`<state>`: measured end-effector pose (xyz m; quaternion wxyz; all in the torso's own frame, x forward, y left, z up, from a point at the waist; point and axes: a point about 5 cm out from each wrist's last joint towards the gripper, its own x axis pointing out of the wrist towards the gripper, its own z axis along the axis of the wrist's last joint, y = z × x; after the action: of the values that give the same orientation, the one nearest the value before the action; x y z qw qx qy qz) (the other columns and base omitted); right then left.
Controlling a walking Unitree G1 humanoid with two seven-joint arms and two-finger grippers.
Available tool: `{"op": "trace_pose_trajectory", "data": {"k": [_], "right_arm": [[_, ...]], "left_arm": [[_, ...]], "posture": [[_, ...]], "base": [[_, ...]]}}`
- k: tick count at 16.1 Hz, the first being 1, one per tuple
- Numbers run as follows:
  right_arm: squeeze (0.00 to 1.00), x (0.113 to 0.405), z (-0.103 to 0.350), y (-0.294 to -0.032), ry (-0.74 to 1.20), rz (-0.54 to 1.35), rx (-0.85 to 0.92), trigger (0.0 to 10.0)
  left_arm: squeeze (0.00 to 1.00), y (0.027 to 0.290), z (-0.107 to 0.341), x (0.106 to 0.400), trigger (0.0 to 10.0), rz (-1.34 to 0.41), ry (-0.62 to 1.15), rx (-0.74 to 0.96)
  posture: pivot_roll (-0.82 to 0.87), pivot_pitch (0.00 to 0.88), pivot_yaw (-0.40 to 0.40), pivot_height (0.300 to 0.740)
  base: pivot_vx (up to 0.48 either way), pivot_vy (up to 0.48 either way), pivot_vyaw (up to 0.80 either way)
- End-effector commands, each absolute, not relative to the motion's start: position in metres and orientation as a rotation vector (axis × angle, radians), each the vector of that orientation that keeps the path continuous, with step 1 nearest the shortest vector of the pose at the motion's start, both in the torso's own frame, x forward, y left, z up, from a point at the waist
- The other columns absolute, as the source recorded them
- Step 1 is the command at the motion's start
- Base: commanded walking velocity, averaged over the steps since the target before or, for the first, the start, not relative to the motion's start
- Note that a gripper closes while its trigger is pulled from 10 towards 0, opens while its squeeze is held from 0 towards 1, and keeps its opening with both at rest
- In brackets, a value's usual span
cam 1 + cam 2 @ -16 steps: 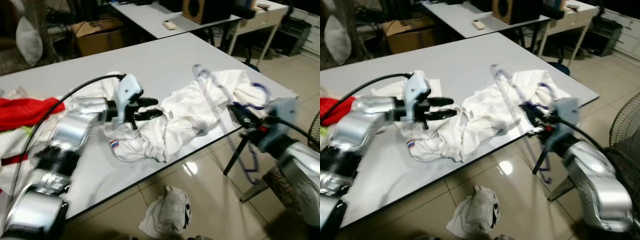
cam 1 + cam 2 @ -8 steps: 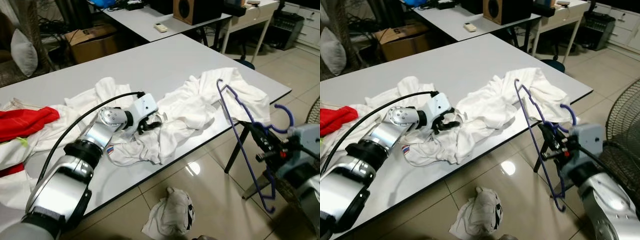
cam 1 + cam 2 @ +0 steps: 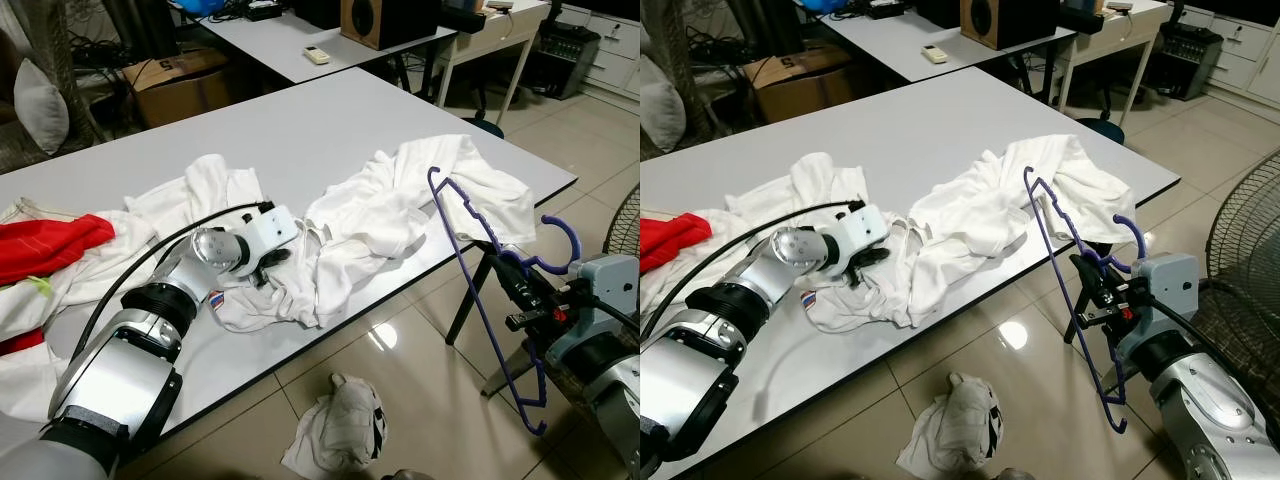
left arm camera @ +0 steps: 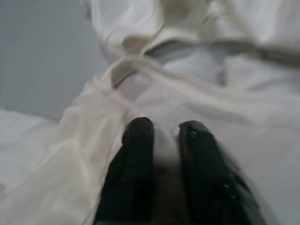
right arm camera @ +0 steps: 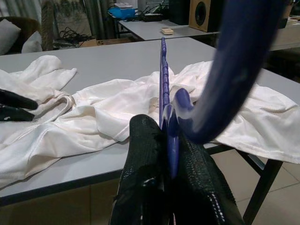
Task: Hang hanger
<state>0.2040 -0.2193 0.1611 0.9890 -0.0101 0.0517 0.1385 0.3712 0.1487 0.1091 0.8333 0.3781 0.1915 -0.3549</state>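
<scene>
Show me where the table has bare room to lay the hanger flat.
The far half of the table, beyond the white shirt, is bare. A strip along the near edge below the left gripper is bare too. The middle is crowded with clothes, and the red cloth fills the left end.

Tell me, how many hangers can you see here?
1: a purple hanger, clamped in the right gripper beyond the table's edge. Others could be hidden under the white clothes.

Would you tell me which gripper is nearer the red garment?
Left. The left gripper rests on the white shirt mid-table, closer to the red garment; the right gripper is beyond the table's near edge.
</scene>
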Motion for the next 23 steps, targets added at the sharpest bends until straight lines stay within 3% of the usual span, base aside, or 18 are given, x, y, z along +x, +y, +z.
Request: {"op": "trace_pose_trajectory", "data": {"k": [1, 3, 9, 12, 14, 17, 21, 23], "right_arm": [[0.0, 0.203, 0.164, -0.216, 0.098, 0.299, -0.016, 10.0], [0.0, 0.204, 0.163, -0.214, 0.103, 0.31, -0.013, 10.0], [0.0, 0.205, 0.163, -0.212, 0.105, 0.324, -0.013, 10.0], [0.0, 0.207, 0.163, -0.21, 0.101, 0.332, -0.008, 10.0], [0.0, 0.21, 0.164, -0.206, 0.085, 0.36, 0.003, 10.0], [0.0, 0.211, 0.169, -0.186, 0.044, 0.509, 0.035, 10.0], [0.0, 0.208, 0.172, -0.161, 0.022, 0.683, 0.076, 10.0], [0.0, 0.207, 0.176, -0.149, -0.01, 0.765, 0.118, 10.0]], "left_arm": [[0.0, 0.155, 0.116, 0.375, 0.0, -0.716, 0.401, 0.848], [0.0, 0.166, 0.116, 0.378, 0.0, -0.647, 0.415, 0.935], [0.0, 0.175, 0.114, 0.378, 0.0, -0.599, 0.424, 0.982], [0.0, 0.171, 0.129, 0.384, 0.0, -0.566, 0.336, 0.767], [0.0, 0.17, 0.168, 0.397, 0.0, -0.487, 0.168, 0.441], [0.0, 0.184, 0.249, 0.41, 0.0, -0.417, -0.141, 0.158], [0.0, 0.202, 0.317, 0.406, 0.0, -0.431, -0.347, 0.113], [0.0, 0.206, 0.338, 0.402, 0.0, -0.423, -0.396, 0.199]], "posture": [[-0.27, 0.0, 0.059, 0.74], [-0.27, 0.0, 0.058, 0.74], [-0.26, 0.0, 0.053, 0.74], [-0.26, 0.0, 0.048, 0.74], [-0.24, 0.0, 0.04, 0.74], [-0.21, 0.0, 0.038, 0.74], [-0.17, 0.0, 0.038, 0.74], [-0.15, 0.0, 0.04, 0.74]], "base": [[0.0, 0.0, 0.0], [0.0, 0.0, 0.0], [0.0, 0.0, 0.0], [0.0, 0.0, 0.0], [0.0, 0.0, 0.0], [0.0, 0.0, 0.0], [0.0, 0.0, 0.0], [0.0, 0.0, 0.0]]}}
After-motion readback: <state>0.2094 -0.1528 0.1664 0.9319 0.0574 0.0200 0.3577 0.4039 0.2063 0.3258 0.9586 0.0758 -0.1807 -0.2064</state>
